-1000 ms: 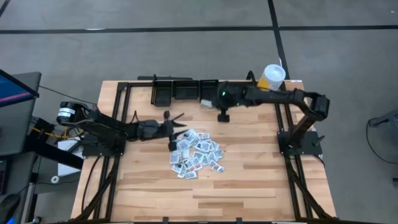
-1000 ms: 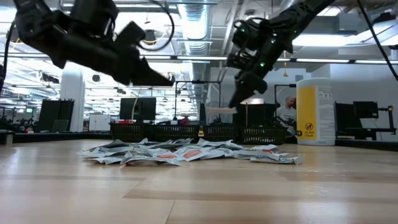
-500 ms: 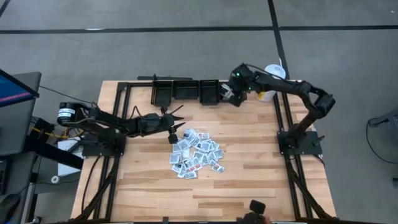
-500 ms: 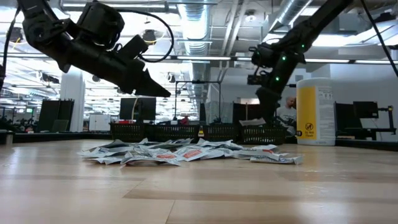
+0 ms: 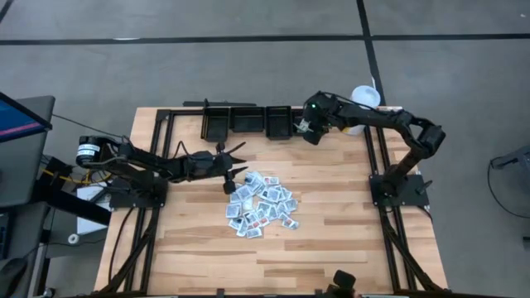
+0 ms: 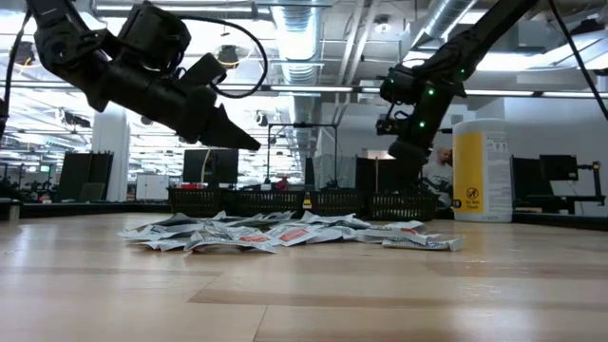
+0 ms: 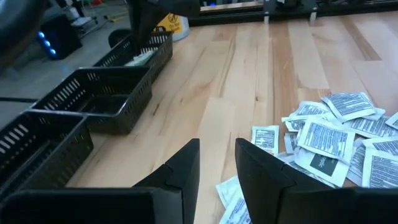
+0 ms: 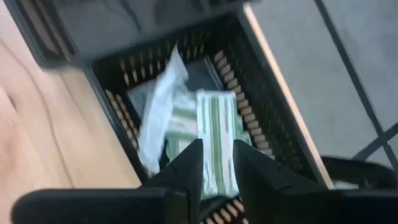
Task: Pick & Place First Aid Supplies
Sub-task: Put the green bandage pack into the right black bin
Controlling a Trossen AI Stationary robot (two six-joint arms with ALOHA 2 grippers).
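The first aid supplies lie in a loose pile of small white packets at mid-table, also seen in the low view and the left wrist view. My left gripper hovers open at the pile's far-left edge, nothing between its fingers. My right gripper hangs open over the rightmost black basket, pointing down into it. In that basket lie green-striped packets and a white packet, below the open fingers.
Four black mesh baskets stand in a row along the far edge. A tall white-and-yellow canister stands at the far right, just beyond my right arm. Bare wood lies near and to the right of the pile.
My right gripper has swung from mid-table toward the far right, over the rightmost basket, and tipped downward. The white packet that hung from its fingers a second ago no longer shows below it in the low view.
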